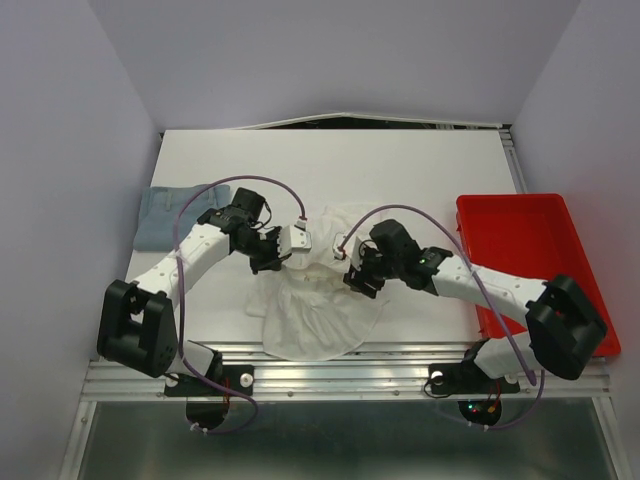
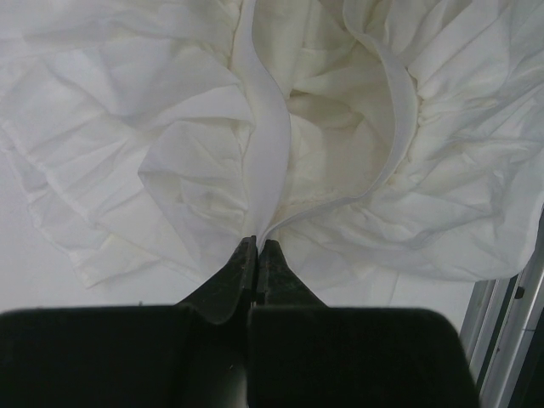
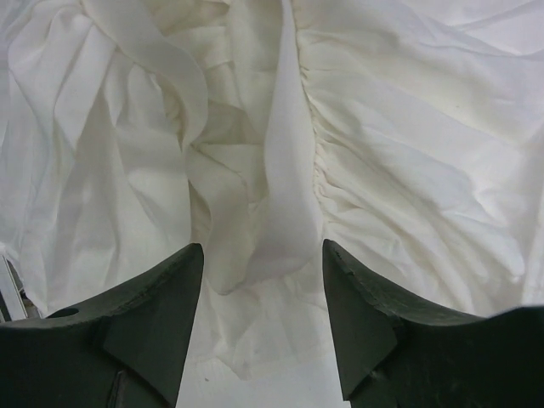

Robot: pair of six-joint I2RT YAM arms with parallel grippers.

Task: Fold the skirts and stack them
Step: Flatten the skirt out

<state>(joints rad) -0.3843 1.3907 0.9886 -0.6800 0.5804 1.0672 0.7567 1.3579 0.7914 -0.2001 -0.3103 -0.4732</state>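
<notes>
The white pleated skirt (image 1: 315, 310) lies rumpled at the table's front middle. My left gripper (image 1: 276, 260) is at its upper left edge. In the left wrist view the gripper (image 2: 257, 244) is shut, and the skirt's waistband (image 2: 265, 161) runs into its tips. My right gripper (image 1: 354, 279) is at the skirt's upper right. In the right wrist view it (image 3: 263, 255) is open, its jaws either side of a fold of waistband (image 3: 285, 187) without touching it. The light blue denim skirt (image 1: 170, 215) lies folded at the left of the table, apart from both grippers.
A red plastic tray (image 1: 525, 250) sits at the table's right edge, beside the right arm. The table's metal front rail (image 1: 340, 375) runs just below the white skirt's hem. White walls close in the left, back and right sides.
</notes>
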